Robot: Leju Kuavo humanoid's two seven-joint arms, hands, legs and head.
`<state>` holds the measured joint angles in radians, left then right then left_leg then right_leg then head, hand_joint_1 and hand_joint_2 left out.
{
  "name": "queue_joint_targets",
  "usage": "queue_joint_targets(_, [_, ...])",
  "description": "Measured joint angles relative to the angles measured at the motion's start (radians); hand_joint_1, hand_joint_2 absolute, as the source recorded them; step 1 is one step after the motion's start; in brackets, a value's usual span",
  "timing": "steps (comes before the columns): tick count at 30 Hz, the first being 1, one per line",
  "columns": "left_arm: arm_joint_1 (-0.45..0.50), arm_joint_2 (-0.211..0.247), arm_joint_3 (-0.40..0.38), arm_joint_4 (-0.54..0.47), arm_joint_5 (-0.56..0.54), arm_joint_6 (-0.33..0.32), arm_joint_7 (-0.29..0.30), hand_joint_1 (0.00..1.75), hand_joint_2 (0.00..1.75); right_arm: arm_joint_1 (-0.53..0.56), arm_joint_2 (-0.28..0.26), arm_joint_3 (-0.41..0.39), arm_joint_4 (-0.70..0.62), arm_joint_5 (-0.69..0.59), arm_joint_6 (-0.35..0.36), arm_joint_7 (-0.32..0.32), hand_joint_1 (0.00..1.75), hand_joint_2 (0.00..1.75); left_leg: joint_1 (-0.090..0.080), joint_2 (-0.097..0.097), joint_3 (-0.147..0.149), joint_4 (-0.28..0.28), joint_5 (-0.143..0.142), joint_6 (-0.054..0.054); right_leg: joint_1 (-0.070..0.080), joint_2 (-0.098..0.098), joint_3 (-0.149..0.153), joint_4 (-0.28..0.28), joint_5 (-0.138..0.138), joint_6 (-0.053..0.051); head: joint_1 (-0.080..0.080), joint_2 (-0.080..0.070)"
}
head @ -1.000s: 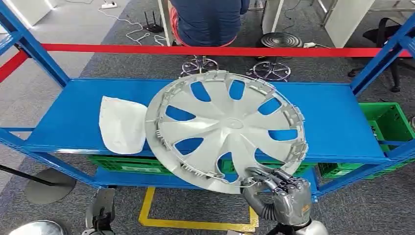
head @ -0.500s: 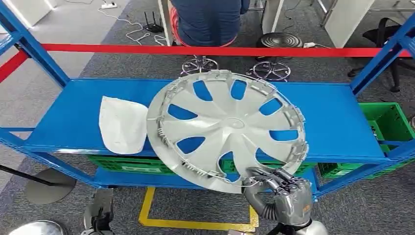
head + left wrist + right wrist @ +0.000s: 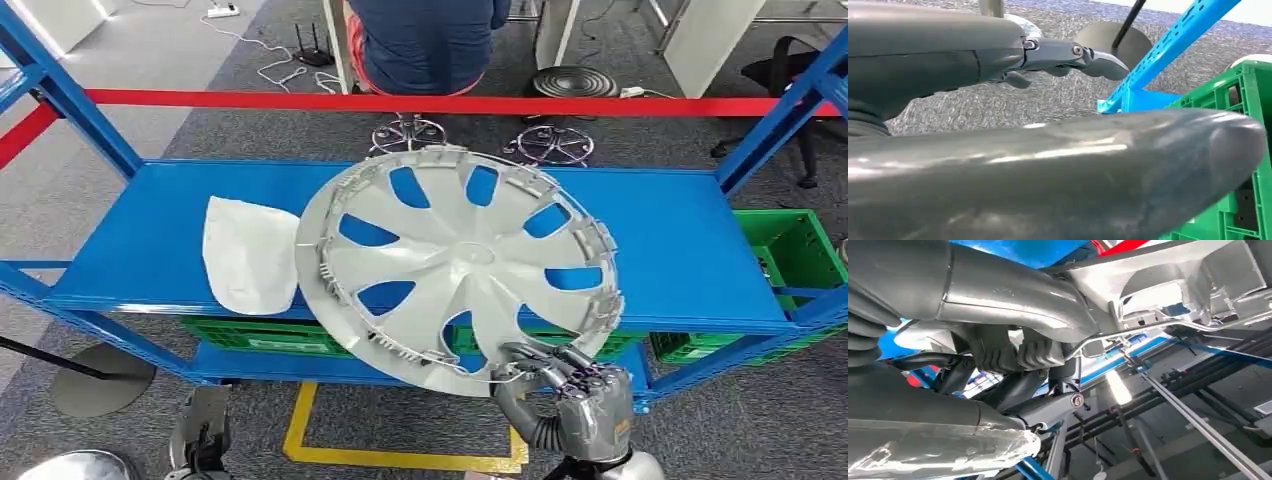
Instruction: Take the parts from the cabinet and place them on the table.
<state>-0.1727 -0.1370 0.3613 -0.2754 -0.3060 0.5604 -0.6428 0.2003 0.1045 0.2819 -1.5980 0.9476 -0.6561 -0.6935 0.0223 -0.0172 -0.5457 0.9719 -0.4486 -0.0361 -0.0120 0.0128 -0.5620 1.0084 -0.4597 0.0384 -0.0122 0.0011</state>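
A large silver hubcap with several spokes stands tilted over the blue cabinet shelf, its lower edge out past the shelf's front. My right hand grips that lower rim from below. The right wrist view shows the hand wrapped over the hubcap's rim and its wire ring. A white curved part lies on the shelf at the left, partly under the hubcap's edge. My left hand hangs low near the floor. In the left wrist view that hand holds nothing.
Green crates sit on the lower level under the shelf and at the right. A red bar runs across behind the shelf, and a person sits beyond it. Yellow tape marks the floor in front.
The hubcap rocked a little to the right and back to the left in my right hand. The hand's hold and the white part stay the same.
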Motion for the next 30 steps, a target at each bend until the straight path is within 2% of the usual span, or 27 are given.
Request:
queue_joint_targets(9, [0.000, -0.002, 0.003, 0.000, 0.004, 0.005, 0.009, 0.00, 0.00, 0.000, 0.000, 0.000, 0.003, -0.003, 0.000, 0.000, 1.75, 1.75, 0.000, 0.000, 0.000, 0.000, 0.000, 0.000, 0.000, 0.000, 0.000, 0.000, 0.000, 0.000, 0.000, 0.000])
queue_joint_targets(14, [-0.003, -0.004, 0.025, 0.000, 0.045, -0.018, 0.047, 0.00, 0.00, -0.001, 0.000, 0.004, 0.007, -0.003, 0.000, 0.000, 1.75, 1.75, -0.002, 0.000, 0.000, 0.002, -0.001, 0.001, -0.002, 0.000, 0.000, -0.001, 0.001, 0.001, 0.000, 0.000])
queue_joint_targets(19, [-0.003, -0.004, 0.045, 0.000, 0.053, -0.018, 0.054, 0.00, 0.00, -0.001, 0.000, 0.008, 0.010, -0.001, 0.000, 0.000, 1.75, 1.75, -0.005, 0.000, -0.002, 0.007, -0.004, 0.006, -0.007, 0.000, 0.000, -0.001, 0.001, 0.004, 0.000, 0.000])
queue_joint_targets(22, [-0.005, -0.004, 0.047, 0.000, 0.053, -0.026, 0.060, 0.00, 0.00, -0.001, 0.000, 0.008, 0.011, 0.001, 0.000, 0.000, 1.75, 1.75, -0.009, 0.000, -0.006, 0.013, -0.007, 0.013, -0.010, 0.000, 0.000, -0.002, 0.003, 0.011, 0.000, 0.000])
queue_joint_targets(24, [-0.007, -0.006, 0.047, 0.000, 0.053, -0.031, 0.060, 0.00, 0.00, -0.001, 0.000, 0.009, 0.011, 0.002, 0.000, 0.000, 1.75, 1.75, -0.010, 0.000, -0.007, 0.010, 0.003, 0.025, -0.011, 0.001, 0.003, -0.010, 0.013, 0.024, -0.001, 0.000])
queue_joint_targets(25, [-0.009, -0.008, 0.047, 0.000, 0.053, -0.032, 0.060, 0.00, 0.00, -0.001, 0.000, 0.009, 0.011, 0.002, 0.000, 0.000, 1.75, 1.75, 0.002, 0.004, -0.002, -0.006, 0.014, 0.032, -0.011, 0.001, -0.005, -0.006, 0.000, 0.025, 0.000, 0.000])
queue_joint_targets(26, [-0.012, -0.009, 0.047, 0.000, 0.053, -0.033, 0.060, 0.00, 0.00, -0.002, 0.000, 0.009, 0.011, 0.001, 0.000, 0.000, 1.75, 1.75, 0.002, 0.005, -0.003, -0.010, 0.018, 0.036, -0.007, -0.003, -0.016, 0.022, -0.029, 0.027, 0.003, 0.000])
queue_joint_targets(27, [-0.013, -0.010, 0.048, 0.000, 0.053, -0.034, 0.060, 0.00, 0.00, -0.004, 0.000, 0.009, 0.012, 0.002, 0.000, 0.000, 1.75, 1.75, 0.002, 0.006, -0.006, -0.009, 0.020, 0.038, -0.007, -0.004, -0.041, 0.085, -0.070, 0.027, 0.005, 0.000])
queue_joint_targets(29, [-0.012, -0.013, 0.048, 0.000, 0.053, -0.034, 0.060, 0.00, 0.00, -0.004, 0.000, 0.009, 0.014, 0.002, 0.000, 0.000, 1.75, 1.75, 0.002, 0.009, -0.009, -0.008, 0.022, 0.040, -0.009, -0.004, -0.109, 0.255, -0.142, 0.033, 0.005, 0.000])
queue_joint_targets(30, [-0.012, -0.014, 0.049, 0.000, 0.053, -0.034, 0.060, 0.00, 0.00, -0.004, 0.000, 0.009, 0.016, 0.002, 0.000, 0.000, 1.75, 1.75, 0.002, 0.010, -0.010, -0.007, 0.023, 0.038, -0.009, -0.004, -0.129, 0.305, -0.152, 0.036, 0.005, 0.000])
